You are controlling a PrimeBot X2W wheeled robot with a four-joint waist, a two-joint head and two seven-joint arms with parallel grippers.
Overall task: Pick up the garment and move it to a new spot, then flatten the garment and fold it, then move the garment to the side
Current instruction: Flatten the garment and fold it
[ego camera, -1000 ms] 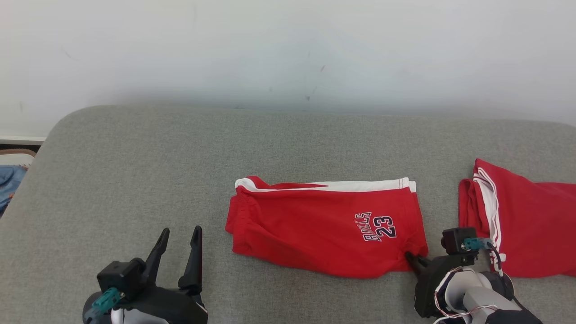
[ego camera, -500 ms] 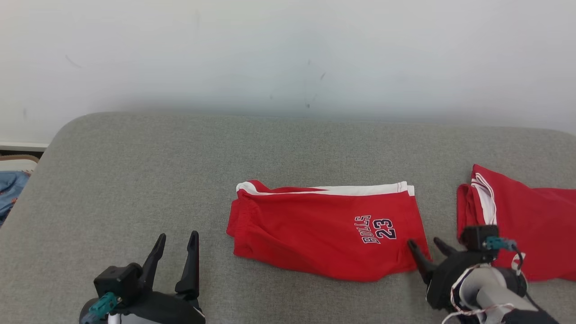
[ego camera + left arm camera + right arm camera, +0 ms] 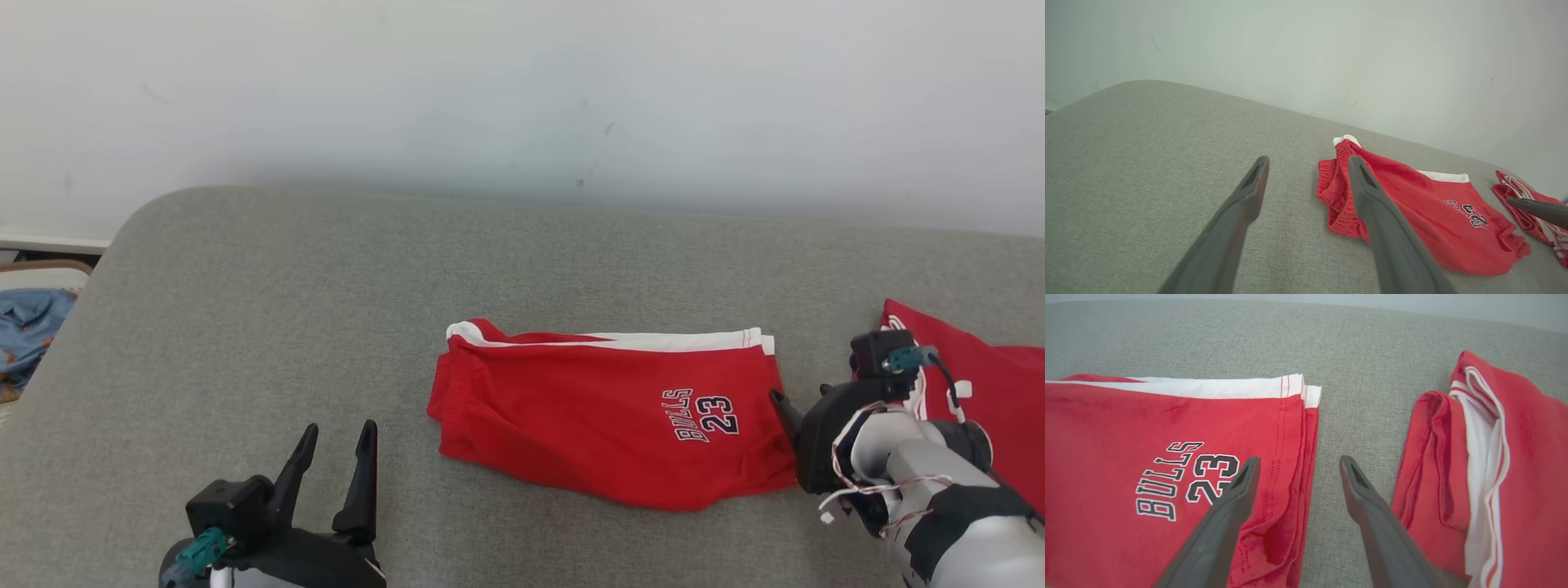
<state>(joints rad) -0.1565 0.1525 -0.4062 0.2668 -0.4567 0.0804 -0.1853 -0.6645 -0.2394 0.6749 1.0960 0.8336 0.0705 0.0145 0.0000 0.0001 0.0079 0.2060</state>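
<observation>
The garment (image 3: 588, 416) is a pair of red shorts with a white side stripe and a "BULLS 23" print. It lies folded flat in the middle of the grey padded surface (image 3: 326, 286). My right gripper (image 3: 802, 398) hovers open at the shorts' right edge with nothing between its fingers. In the right wrist view the right gripper (image 3: 1298, 461) straddles the gap between the shorts (image 3: 1126, 428) and a second red garment (image 3: 1527, 457). My left gripper (image 3: 340, 427) stands open and empty at the lower left, well apart from the shorts (image 3: 1425, 204).
The second red garment (image 3: 1008, 384) with white trim lies folded at the far right, partly behind my right arm. A pale wall runs along the back edge. Blue cloth (image 3: 33, 327) lies off the surface's left end.
My right gripper was shut on the shorts' lower right corner; it has opened, let go and drawn back up to the right edge. The head camera shifted slightly.
</observation>
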